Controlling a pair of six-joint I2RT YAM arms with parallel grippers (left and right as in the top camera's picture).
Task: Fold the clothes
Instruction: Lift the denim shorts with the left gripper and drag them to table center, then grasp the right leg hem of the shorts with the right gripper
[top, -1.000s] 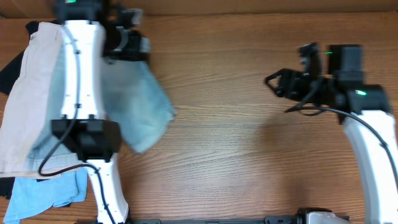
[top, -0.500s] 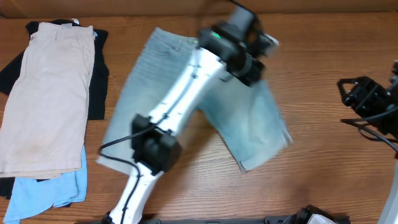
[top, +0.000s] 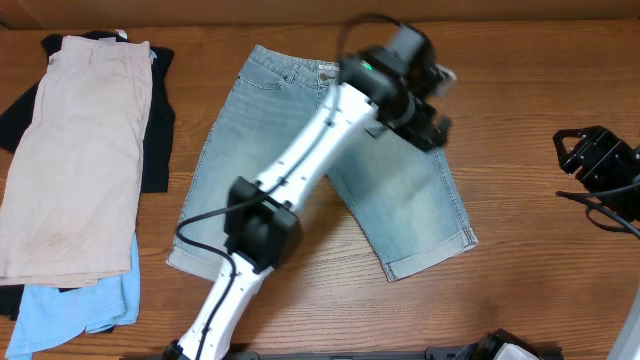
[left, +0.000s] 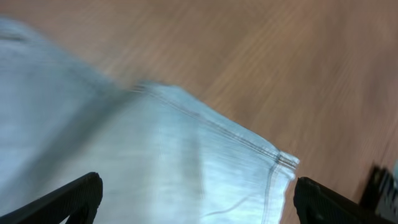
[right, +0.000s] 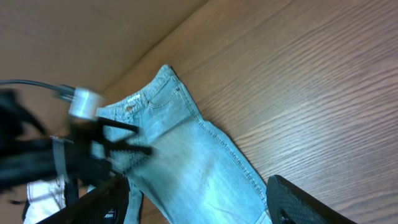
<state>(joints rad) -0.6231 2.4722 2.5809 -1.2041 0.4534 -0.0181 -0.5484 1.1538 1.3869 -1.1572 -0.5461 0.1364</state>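
The denim shorts (top: 400, 205) lie spread flat in the middle of the table, waistband toward the far edge and the two legs splayed toward me. My left gripper (top: 432, 120) hovers over the upper part of the right leg, jaws wide open and nothing between them. In the left wrist view the pale denim (left: 186, 155) and its hem seam lie below the left gripper (left: 199, 196). My right gripper (top: 588, 160) stands open at the right side of the table, apart from the shorts. From the right gripper (right: 199, 202), the shorts (right: 193, 155) show at a distance.
A pile of other clothes sits at the far left: beige shorts (top: 80, 150) on top of a black garment (top: 160, 130), with a sky-blue garment (top: 70, 310) at the near end. My left arm (top: 300, 170) stretches across the shorts. Bare wood (top: 540, 60) lies between the shorts and my right gripper.
My left arm swung from the left pile to the centre with the denim shorts, which now lie spread out. Its jaws went from shut to wide open, letting the shorts go. The right gripper drew back to the right.
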